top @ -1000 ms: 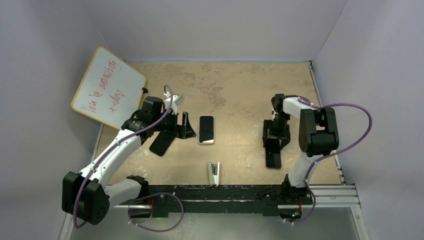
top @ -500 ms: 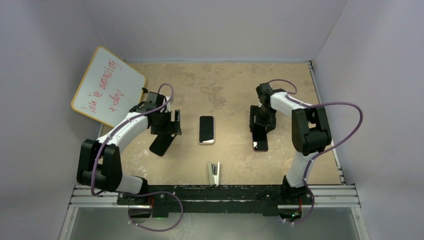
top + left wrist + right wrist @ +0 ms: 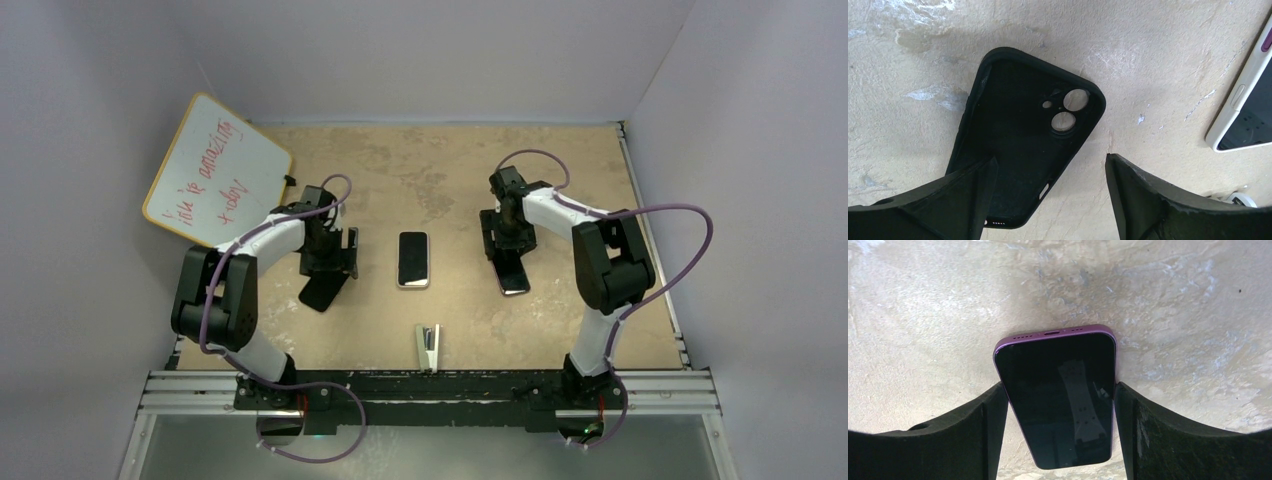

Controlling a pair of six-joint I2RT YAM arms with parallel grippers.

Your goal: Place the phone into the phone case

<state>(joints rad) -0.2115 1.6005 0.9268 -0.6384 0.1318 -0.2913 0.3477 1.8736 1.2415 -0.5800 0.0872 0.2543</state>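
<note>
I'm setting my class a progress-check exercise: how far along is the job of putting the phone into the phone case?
Done: the right gripper grips the purple-edged phone by its long sides. In hand: the left gripper hovers, jaws open, over the empty black rubbery phone case on the table. Left: carrying the phone across, past the white-edged phone lying between them, and pressing it into the case.

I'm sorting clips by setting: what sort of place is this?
Probably a robotics lab cell: plain lavender walls, a white-and-black left robot arm and right robot arm on an aluminium rail, and a red-lettered whiteboard.
</note>
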